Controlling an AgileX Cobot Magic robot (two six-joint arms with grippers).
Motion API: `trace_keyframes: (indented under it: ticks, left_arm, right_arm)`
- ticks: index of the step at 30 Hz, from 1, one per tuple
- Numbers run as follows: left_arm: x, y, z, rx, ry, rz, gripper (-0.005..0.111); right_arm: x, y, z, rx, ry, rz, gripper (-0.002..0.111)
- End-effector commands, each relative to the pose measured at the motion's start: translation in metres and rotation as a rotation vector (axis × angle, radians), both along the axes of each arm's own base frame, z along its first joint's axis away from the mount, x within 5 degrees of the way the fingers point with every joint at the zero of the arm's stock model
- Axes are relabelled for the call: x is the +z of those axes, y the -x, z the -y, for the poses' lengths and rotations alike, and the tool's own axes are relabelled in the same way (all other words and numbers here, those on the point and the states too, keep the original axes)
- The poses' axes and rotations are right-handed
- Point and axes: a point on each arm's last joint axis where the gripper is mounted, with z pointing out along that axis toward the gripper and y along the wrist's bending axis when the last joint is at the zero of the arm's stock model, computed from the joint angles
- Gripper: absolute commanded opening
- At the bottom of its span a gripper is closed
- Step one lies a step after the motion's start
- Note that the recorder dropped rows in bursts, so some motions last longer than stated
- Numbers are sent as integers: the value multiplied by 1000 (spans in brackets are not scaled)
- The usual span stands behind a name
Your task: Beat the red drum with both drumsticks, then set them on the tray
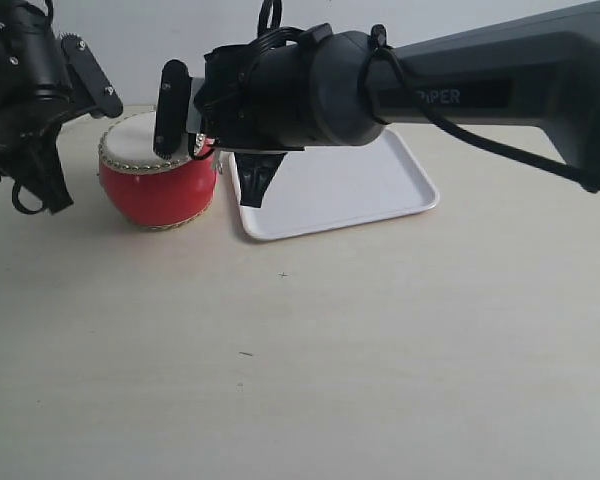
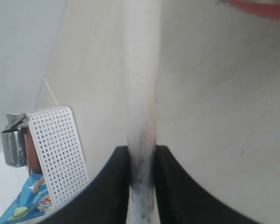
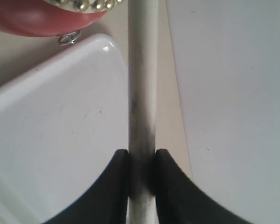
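Drumstick (image 3: 142, 70), clamped tight in the right gripper (image 3: 141, 154), runs straight out past the tray (image 3: 60, 121) corner toward the red drum (image 3: 32, 18), its tip cut off. The left gripper (image 2: 141, 151) clamps the other drumstick (image 2: 140, 84) likewise, over the beige table (image 2: 214, 116). A white wall (image 1: 160, 30) stands behind.

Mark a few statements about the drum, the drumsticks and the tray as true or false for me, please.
1. The right fingers are shut on a drumstick. True.
2. The left fingers hold nothing. False: they clamp the other drumstick.
3. The drum stands on the tray. False: it stands on the table, beside the tray.
4. The drum is upright, skin facing up. True.
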Motion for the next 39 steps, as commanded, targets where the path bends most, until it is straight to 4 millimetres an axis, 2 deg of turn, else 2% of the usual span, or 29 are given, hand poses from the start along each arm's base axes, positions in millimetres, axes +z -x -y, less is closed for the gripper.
trace_keyframes:
  ticks: [1,2,4,6,8,9,10,14,17,20,23,26,29,33,37,39]
  left_arm:
    - [-35,1,2,13,-68,-175,0]
    - [-46,2,1,17,-108,-231,0]
    - [-49,1,0,35,-124,-230,0]
    - [-31,-4,2,67,-80,-137,0]
    - [-9,-6,3,72,-40,-71,0]
    - [2,-6,3,72,-25,-41,0]
    - [24,-5,2,72,6,16,0]
    - [69,3,-2,68,73,135,0]
    - [91,11,-5,61,109,192,0]
    - [98,16,-7,68,134,207,0]
    - [93,16,-4,67,157,174,0]
    - [78,12,3,61,199,123,0]
    - [56,5,10,66,235,65,0]
    - [16,-5,20,82,255,-33,0]
    - [-18,-9,20,101,170,-142,0]
    - [-29,-9,17,115,96,-180,0]
  right_arm:
    - [10,-1,1,-4,-14,32,0]
    - [15,-2,1,-16,-10,46,0]
    - [38,-6,2,-70,-57,90,0]
    - [61,-4,-1,-90,-151,93,0]
    - [64,-2,-2,-56,-134,50,0]
    - [61,-1,-3,-46,-125,21,0]
    - [47,0,-4,-49,-101,-37,0]
    - [15,-3,-5,-77,-36,-106,0]
    - [-11,-6,-7,-82,0,-147,0]
    - [-23,-7,-8,-84,17,-165,0]
    - [-17,-6,-8,-92,-6,-160,0]
    - [5,-4,-7,-90,-40,-128,0]
    - [38,1,-3,-99,-104,-75,0]
    - [81,9,5,-110,-183,-7,0]
    - [112,18,12,-110,-232,36,0]
    - [119,20,14,-106,-248,48,0]
